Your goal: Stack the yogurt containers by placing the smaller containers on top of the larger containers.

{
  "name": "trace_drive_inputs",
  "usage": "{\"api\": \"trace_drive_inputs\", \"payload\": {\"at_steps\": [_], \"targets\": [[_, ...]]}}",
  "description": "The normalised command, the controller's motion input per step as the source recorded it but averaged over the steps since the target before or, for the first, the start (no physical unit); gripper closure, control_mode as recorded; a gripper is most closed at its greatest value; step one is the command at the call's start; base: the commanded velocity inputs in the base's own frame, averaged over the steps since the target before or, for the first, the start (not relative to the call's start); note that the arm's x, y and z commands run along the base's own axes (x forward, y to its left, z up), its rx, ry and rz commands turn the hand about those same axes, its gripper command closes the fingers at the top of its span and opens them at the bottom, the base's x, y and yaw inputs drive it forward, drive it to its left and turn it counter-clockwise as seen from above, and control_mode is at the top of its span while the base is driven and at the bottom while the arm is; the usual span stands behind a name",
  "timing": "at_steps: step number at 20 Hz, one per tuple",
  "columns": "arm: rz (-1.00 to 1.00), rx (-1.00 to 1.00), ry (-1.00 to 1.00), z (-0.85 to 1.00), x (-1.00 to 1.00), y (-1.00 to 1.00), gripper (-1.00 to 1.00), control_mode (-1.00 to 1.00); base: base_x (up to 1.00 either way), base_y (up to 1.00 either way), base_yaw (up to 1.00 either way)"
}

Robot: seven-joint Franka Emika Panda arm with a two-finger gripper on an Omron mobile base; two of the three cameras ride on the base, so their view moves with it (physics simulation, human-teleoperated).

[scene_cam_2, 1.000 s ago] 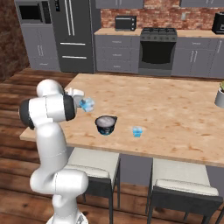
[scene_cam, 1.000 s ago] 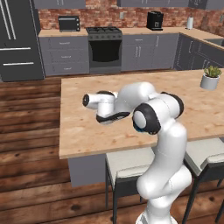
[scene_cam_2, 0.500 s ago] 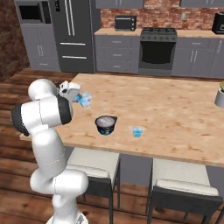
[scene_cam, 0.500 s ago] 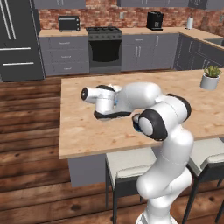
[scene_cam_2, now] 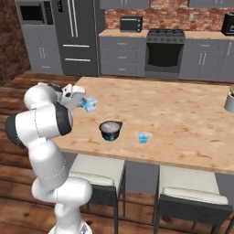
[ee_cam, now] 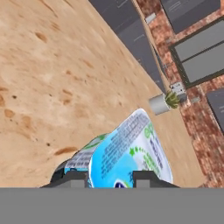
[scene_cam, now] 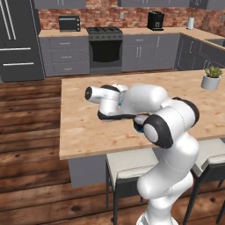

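My gripper (scene_cam_2: 84, 102) hangs above the left part of the island counter (scene_cam_2: 183, 119), shut on a small light-blue yogurt cup (scene_cam_2: 90, 104). In the hand view that cup (ee_cam: 127, 153) lies tilted between the two dark fingertips (ee_cam: 72, 177), its printed side facing the camera, and the gripper (ee_cam: 109, 178) is closed around it. The larger container, a squat dark tub with a pale grey top (scene_cam_2: 110, 130), stands on the counter to the right of the held cup and nearer the front. A second small light-blue cup (scene_cam_2: 143, 137) stands right of the tub.
A white plant pot (scene_cam: 211, 79) sits at the counter's far right end, also seen as the pot (ee_cam: 159, 104) in the hand view. Two stools (scene_cam_2: 98, 176) stand under the counter's front edge. The stove and cabinets line the back wall.
The arm's elbow has swung out and round while the hand, still holding the cup, shifted only slightly above the counter. The tub and the other cup have stayed put.
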Motion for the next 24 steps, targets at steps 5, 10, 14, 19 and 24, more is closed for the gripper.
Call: {"api": "trace_drive_inputs", "payload": {"at_steps": [5, 10, 14, 19, 24], "targets": [[0.00, 0.00, 0.00, 0.00, -0.03, -0.39, 1.00, -1.00, 0.00, 0.00, 0.00], [0.00, 0.00, 0.00, 0.00, -0.08, -0.27, 1.00, -1.00, 0.00, 0.00, 0.00], [0.00, 0.00, 0.00, 0.00, -0.26, -0.02, 1.00, -1.00, 0.00, 0.00, 0.00], [0.00, 0.00, 0.01, -0.03, -0.26, 0.00, 1.00, -1.00, 0.00, 0.00, 0.00], [0.00, 0.00, 0.00, -0.01, -0.17, -0.04, 1.00, -1.00, 0.00, 0.00, 0.00]]}}
